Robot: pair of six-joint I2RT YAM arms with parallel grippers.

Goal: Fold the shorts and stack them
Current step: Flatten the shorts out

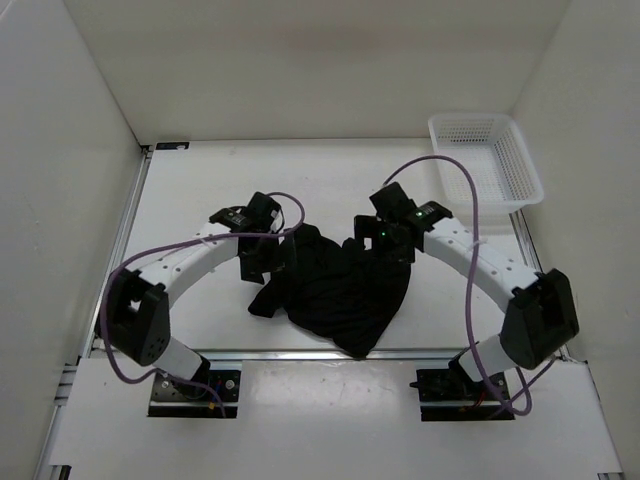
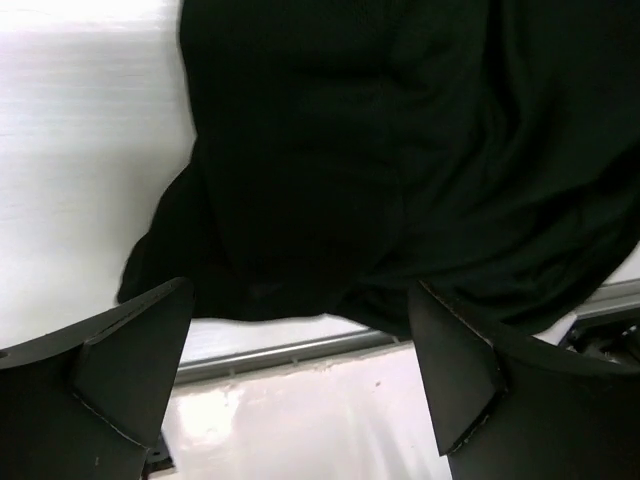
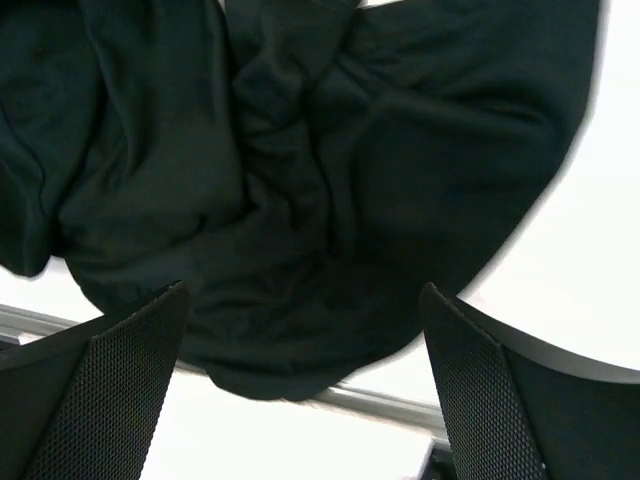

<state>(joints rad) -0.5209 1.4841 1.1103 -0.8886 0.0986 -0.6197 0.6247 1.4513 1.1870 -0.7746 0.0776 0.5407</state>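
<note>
The black shorts lie crumpled in a heap on the white table between the two arms, reaching down to the near edge. My left gripper is at the heap's upper left edge. Its jaws stand wide apart in the left wrist view, empty, with the shorts beyond them. My right gripper is at the heap's upper right. Its jaws stand wide apart in the right wrist view, empty, above the shorts.
A white mesh basket stands at the back right of the table. White walls enclose the table on the left, back and right. A metal rail runs along the table's near edge.
</note>
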